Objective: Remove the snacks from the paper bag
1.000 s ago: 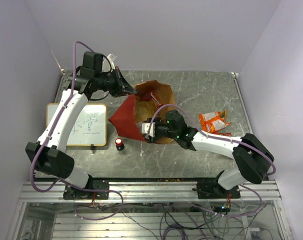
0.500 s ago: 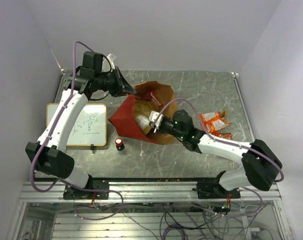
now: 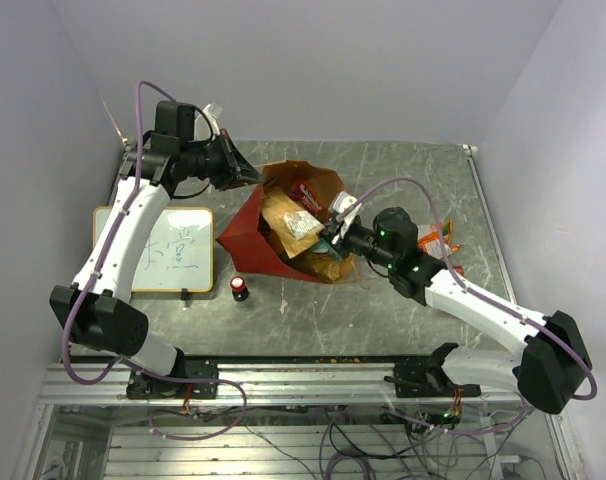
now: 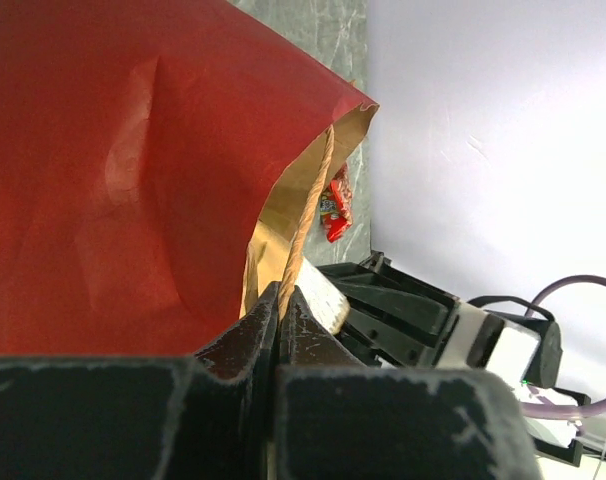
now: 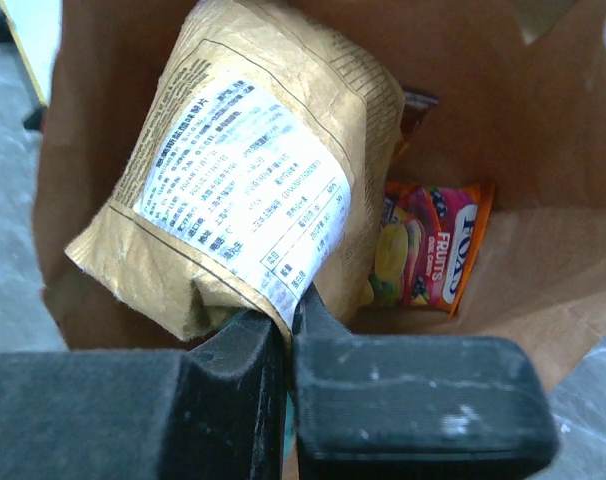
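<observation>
The paper bag (image 3: 247, 236), red outside and brown inside (image 5: 543, 150), lies open at mid-table. My left gripper (image 3: 255, 177) is shut on its twisted cord handle (image 4: 309, 210) at the bag's far rim, jaws pinched tight (image 4: 281, 296). My right gripper (image 3: 327, 232) is shut on the edge of a crinkly tan snack packet with a white label (image 3: 286, 222) (image 5: 245, 190), held at the bag's mouth. Deeper in the bag lie a pink-orange fruit candy packet (image 5: 435, 256) and a red packet (image 3: 307, 193). Orange snack packets (image 3: 433, 240) lie on the table behind my right arm.
A white board with writing (image 3: 168, 250) lies at the left. A small red-and-black cylinder (image 3: 240, 288) stands just in front of the bag. The back wall is close behind the left gripper.
My right gripper has shut on the tan packet and drawn back to the right, bringing it up to the bag's mouth. The left gripper has kept the handle at the same height.
</observation>
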### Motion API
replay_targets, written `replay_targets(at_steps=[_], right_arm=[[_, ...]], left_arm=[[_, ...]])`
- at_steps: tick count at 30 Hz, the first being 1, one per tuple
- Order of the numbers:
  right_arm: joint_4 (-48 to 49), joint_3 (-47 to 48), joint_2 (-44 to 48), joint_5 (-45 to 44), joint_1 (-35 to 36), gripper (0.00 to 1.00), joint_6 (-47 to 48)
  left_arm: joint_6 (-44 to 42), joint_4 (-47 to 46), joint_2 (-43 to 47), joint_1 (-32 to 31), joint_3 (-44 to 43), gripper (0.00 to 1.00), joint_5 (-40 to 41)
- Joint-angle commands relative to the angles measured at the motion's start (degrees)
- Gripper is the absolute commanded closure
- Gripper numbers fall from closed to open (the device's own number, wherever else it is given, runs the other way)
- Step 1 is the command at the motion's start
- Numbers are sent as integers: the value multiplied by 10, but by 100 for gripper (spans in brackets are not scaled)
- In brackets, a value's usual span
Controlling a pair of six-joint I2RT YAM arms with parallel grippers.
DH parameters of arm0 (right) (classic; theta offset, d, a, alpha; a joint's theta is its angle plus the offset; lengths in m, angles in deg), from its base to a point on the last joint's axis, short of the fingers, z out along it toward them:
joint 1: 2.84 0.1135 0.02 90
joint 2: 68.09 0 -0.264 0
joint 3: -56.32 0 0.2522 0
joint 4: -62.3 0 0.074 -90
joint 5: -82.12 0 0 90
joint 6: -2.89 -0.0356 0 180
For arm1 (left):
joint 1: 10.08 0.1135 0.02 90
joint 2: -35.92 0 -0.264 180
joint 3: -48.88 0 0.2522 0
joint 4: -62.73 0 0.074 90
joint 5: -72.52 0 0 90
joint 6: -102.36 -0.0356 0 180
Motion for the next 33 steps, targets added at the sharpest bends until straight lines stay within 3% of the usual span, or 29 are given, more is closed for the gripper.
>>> replay_targets(at_steps=[1, 8, 16, 18, 22, 29, 33], right_arm=[[18, 48, 34, 14, -4, 100, -91], [-18, 105, 60, -28, -4, 100, -149], [-230, 243, 86, -70, -5, 100, -61], [-246, 257, 101, -79, -5, 100, -41], [-241, 285, 115, -139, -4, 100, -10], [-164, 346, 30, -386, -14, 100, 91], [-143, 375, -39, -387, -108, 100, 115]], left_arm=[[-5, -17, 0, 8, -16, 93, -30], [-1, -40, -4, 13, -9, 93, -43], [44, -111, -3, 18, 33, 93, -41], [55, -125, -2, 18, 42, 93, -41], [41, -104, -5, 18, 36, 93, -32], [38, -100, 6, 18, 45, 93, -24], [29, -77, 2, 18, 31, 93, -23]])
